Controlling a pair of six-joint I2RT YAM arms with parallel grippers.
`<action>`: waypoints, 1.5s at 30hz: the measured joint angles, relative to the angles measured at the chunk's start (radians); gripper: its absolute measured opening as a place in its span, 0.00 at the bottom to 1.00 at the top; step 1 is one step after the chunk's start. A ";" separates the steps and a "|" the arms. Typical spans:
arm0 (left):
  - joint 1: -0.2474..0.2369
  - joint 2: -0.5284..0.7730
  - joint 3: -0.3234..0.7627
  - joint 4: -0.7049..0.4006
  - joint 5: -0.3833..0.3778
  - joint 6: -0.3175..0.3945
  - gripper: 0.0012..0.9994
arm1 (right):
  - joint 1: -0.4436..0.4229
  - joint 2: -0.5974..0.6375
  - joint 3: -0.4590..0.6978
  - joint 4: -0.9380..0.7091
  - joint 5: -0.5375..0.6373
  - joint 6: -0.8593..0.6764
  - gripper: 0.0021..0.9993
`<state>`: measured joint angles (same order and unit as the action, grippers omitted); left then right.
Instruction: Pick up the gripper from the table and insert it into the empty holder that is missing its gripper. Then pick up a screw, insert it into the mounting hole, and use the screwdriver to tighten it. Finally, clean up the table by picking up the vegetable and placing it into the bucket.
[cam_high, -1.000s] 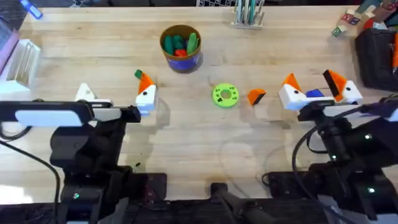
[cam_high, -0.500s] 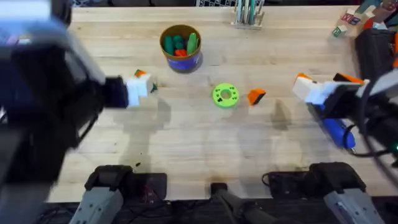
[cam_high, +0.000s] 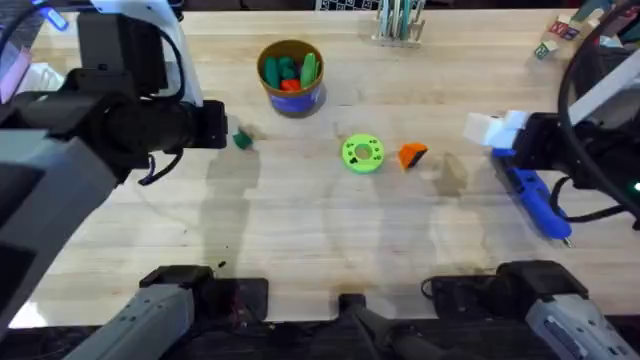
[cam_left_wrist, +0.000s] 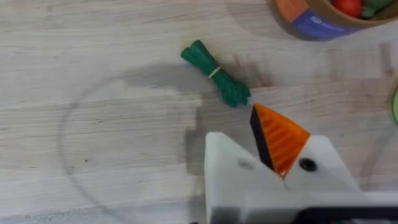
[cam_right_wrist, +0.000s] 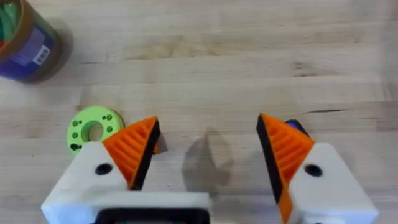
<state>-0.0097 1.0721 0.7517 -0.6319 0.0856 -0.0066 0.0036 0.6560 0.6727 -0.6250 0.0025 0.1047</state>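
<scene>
From overhead I see the loose orange gripper lying mid-frame, just right of the green disc, its narrow end pointing upper right. The screwdriver lies at the right, long axis running from upper left to lower right, with the thin tip at the lower right end.

The vegetable in my left wrist view is a dark-green stub lying diagonally on the wood — overhead it sits left of centre, below and left of the bucket. The bucket's blue label carries writing, but I cannot read it.

My right gripper stands wide open, two orange tips facing each other with bare table between. My left gripper shows one orange tip beside a bare white holder — I cannot tell how far it is open.
</scene>
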 joint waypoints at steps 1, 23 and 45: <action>-0.007 -0.019 0.002 -0.012 0.000 0.006 0.02 | 0.000 0.000 0.000 0.000 0.000 0.000 0.96; -0.545 -0.344 0.043 0.072 0.245 0.052 0.99 | 0.000 0.000 0.000 -0.214 0.000 0.000 0.96; -0.597 -0.731 -0.733 0.948 0.235 0.082 0.99 | 0.000 0.000 0.000 -0.479 0.000 0.000 0.96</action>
<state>-0.6064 0.3414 0.0190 0.3165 0.3204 0.0750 0.0036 0.6563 0.6727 -1.1036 0.0025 0.1049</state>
